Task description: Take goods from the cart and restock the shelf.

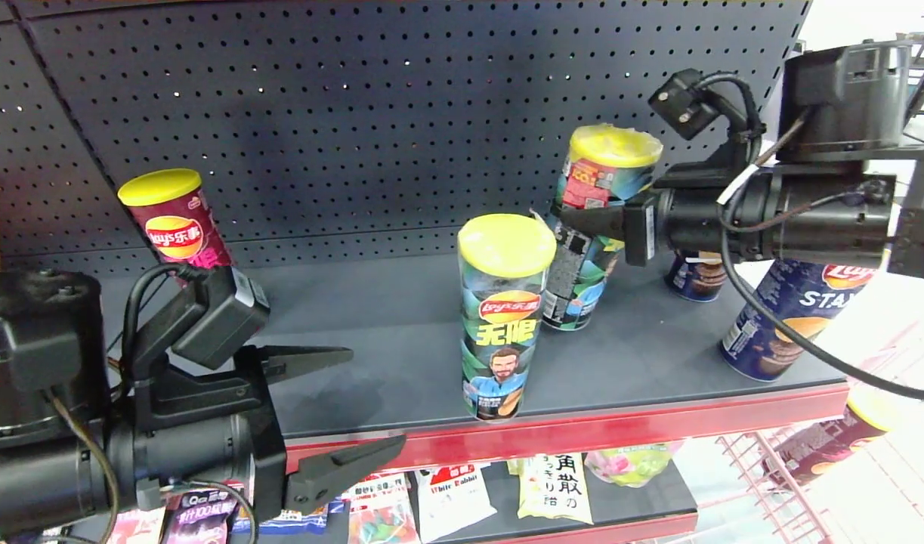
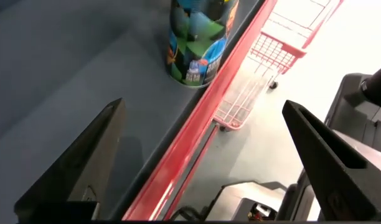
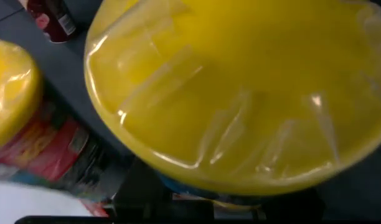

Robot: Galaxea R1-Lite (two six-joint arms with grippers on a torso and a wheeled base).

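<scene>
Green can [image 1: 579,291] sits tilted, mid-shelf [image 1: 401,347], gripped by right end effector [image 1: 582,221]. Front can [image 1: 505,317] upright at near edge. Left end effector [image 1: 371,400] open, empty, near left. Cart [image 1: 764,461], right, holds one can [image 1: 832,446].

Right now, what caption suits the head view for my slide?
Right gripper holds a tilted chip can on the shelf; left gripper open.

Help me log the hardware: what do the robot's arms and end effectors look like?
Both arms are black with cylindrical wrists. The left end effector has two tapering, pointed black fingers. A black camera sits on a bracket above each wrist, fed by black cables; behind the right end effector runs a white cable too.
</scene>
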